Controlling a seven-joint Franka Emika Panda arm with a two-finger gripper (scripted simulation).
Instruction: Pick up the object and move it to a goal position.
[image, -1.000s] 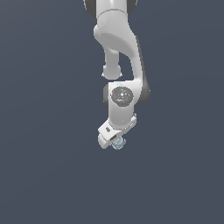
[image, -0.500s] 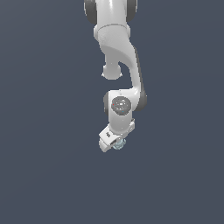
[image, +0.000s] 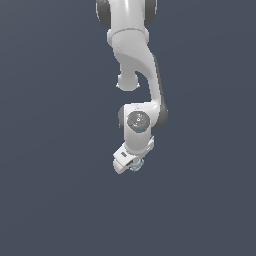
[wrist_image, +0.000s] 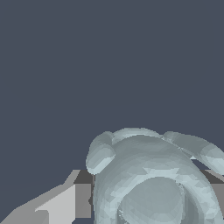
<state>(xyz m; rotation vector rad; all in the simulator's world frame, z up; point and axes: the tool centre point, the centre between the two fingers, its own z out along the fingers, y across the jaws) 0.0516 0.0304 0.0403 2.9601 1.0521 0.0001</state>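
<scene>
The object (image: 136, 164), a small pale blue-grey glassy lump with knobs on its sides, sits at the tip of the gripper (image: 133, 165), still resting on the flat dark floor. In the wrist view the object (wrist_image: 153, 183) fills the space between the fingers (wrist_image: 65, 203), which appear pinched onto it from either side. So it lies straight out along the hand's axis, already in the grip. No goal marker shows, so I cannot tell which way the carry must go.

You're looking at a pale blue-grey object (wrist_image: 153, 183) with a smooth, glassy, translucent-looking finish. The arm (image: 135, 55) shows smooth white plastic-like shells, softly glossy, over dark joints.
</scene>
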